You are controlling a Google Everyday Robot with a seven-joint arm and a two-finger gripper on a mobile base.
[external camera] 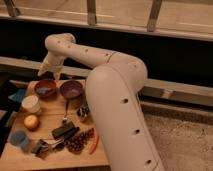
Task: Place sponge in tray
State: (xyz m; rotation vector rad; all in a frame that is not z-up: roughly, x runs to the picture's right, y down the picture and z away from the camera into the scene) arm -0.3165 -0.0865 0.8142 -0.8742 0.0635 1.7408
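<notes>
Lower released, empty pincer (pixel 50 71) from high above the round brown bowl (pixel 36 88) straight down onto the small flat blue-grey sponge (pixel 45 90) lying inside it at the wooden counter's (pixel 48 113) far left, long axis indiscernible.

The cream-white tool (pixel 48 74) hangs over the far left corner of the light-wood desk (pixel 60 160). Below it is a brown bowl (pixel 46 88) with blue inside, beside a purple bowl (pixel 71 90). Nearer are a blue cup (pixel 20 138), an orange fruit (pixel 31 122) and a red pepper (pixel 94 142).
</notes>
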